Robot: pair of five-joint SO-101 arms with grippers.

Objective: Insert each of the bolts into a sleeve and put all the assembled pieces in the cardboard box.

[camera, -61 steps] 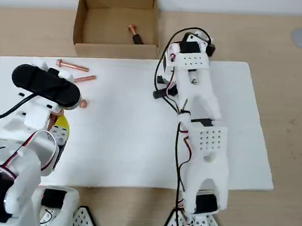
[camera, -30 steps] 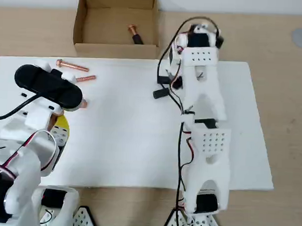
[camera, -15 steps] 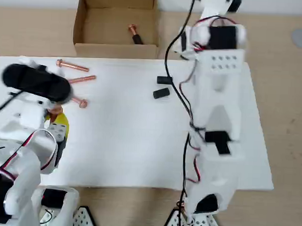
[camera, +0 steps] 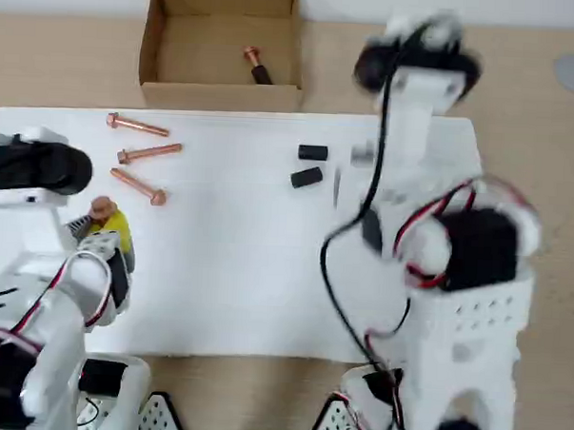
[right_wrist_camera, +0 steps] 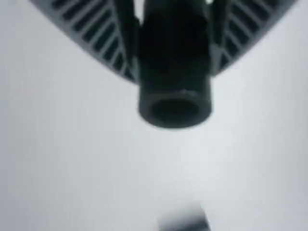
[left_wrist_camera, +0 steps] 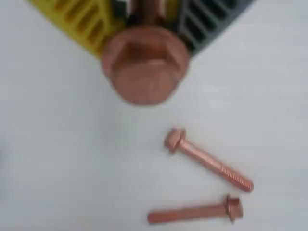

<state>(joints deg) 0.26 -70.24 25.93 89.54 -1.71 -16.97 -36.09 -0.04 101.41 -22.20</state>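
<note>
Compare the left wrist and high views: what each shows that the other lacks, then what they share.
Left wrist view: the held copper bolt's hexagonal head face-on, between the left gripper's yellow and dark grey ribbed fingers. High view: the brown cardboard box holding one assembled piece, and two black cylindrical sleeves. Shared: that bolt and loose copper bolts on the white sheet.
</note>
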